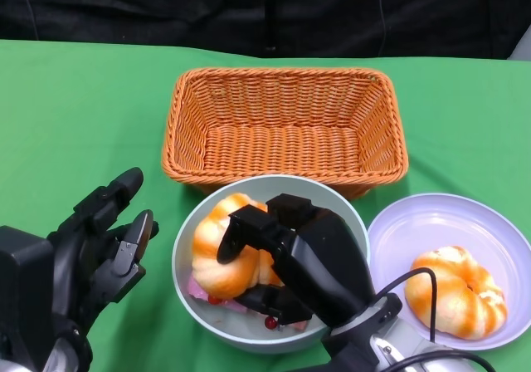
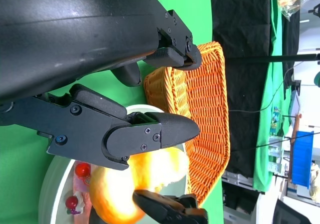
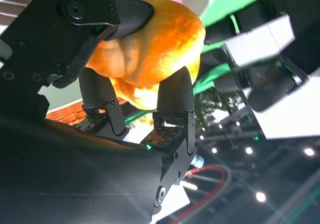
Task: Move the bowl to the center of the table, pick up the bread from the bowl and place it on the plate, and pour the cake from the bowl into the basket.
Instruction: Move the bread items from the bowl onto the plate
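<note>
— Which step was it?
— Bread-picking. The right hand (image 1: 286,260) gripped the bread (image 1: 222,256) inside the bowl (image 1: 342,208), just before the basket (image 1: 284,127); the left hand (image 1: 99,243) hung open beside the bowl.
— Next?
— Probably lift, carry to the plate (image 1: 415,222) right of the bowl.

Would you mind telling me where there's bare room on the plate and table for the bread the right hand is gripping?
The plate is bare across its far and left parts; one bread fills its near right. Green table lies open left of the basket, which is empty. It is crowded at the bowl, where the right hand grips the other bread over the cake.
</note>
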Motion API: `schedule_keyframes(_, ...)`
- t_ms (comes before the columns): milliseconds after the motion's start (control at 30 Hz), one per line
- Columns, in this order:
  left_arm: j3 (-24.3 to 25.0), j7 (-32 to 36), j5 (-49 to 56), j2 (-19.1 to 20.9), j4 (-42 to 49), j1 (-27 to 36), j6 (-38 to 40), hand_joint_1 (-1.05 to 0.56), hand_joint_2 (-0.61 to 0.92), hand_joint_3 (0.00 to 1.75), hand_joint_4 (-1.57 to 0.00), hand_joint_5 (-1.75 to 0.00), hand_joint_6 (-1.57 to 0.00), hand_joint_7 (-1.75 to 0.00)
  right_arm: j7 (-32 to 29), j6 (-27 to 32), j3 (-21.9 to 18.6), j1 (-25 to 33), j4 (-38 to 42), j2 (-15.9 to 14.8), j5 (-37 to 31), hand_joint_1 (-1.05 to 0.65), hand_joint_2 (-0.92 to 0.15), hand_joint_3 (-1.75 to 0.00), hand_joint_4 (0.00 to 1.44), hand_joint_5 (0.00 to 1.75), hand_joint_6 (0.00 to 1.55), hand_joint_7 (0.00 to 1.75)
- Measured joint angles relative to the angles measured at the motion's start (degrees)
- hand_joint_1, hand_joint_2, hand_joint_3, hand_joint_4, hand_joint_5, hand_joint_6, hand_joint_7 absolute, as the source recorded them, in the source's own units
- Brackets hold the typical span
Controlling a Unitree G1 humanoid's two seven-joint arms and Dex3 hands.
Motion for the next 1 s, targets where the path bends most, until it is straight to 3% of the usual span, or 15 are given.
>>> schedule_keyframes(167, 0.0, -0.2, -0.1, 0.0, 0.1, 0.0, 0.0, -0.65, 0.92, 0.59, 0.0, -1.19, -0.38, -0.05, 0.0, -1.7, -0.8, 0.2, -2.7, -0.9, 0.8, -0.23, -0.28, -1.49, 1.05, 1.75, 0.79, 1.75)
schedule_keyframes(300, -0.1, -0.2, -0.1, 0.0, 0.9, 0.0, 0.0, -0.65, 0.92, 0.58, 0.0, -1.19, -0.39, -0.06, 0.9, -2.5, -2.1, 1.5, -6.4, -2.2, 1.7, -0.21, -0.24, -1.51, 1.05, 1.75, 0.79, 1.75)
schedule_keyframes(500, 0.0, -0.5, -0.7, 0.1, 1.3, -0.3, 0.1, -0.64, 0.92, 0.57, 0.0, -1.21, -0.4, -0.07, 4.8, -4.0, -3.5, 4.7, -13.0, -4.3, 4.2, -0.24, -0.28, -1.52, 1.05, 1.75, 0.8, 1.74)
schedule_keyframes(800, -0.3, -0.7, -1.1, 0.6, 2.6, -1.1, 0.1, -0.65, 0.92, 0.56, 0.0, -1.21, -0.4, -0.08, 12.2, -5.9, -9.2, 10.4, -24.1, -8.3, 9.5, -0.24, -0.21, -1.65, 1.04, 1.75, 0.79, 1.74)
schedule_keyframes(1000, -0.6, -0.7, -1.1, 0.7, 2.7, -1.2, 0.1, -0.65, 0.92, 0.57, 0.0, -1.21, -0.39, -0.09, 16.7, -7.2, -14.7, 14.0, -28.8, -11.7, 13.1, -0.21, -0.23, -1.62, 1.0, 1.75, 0.74, 1.75)
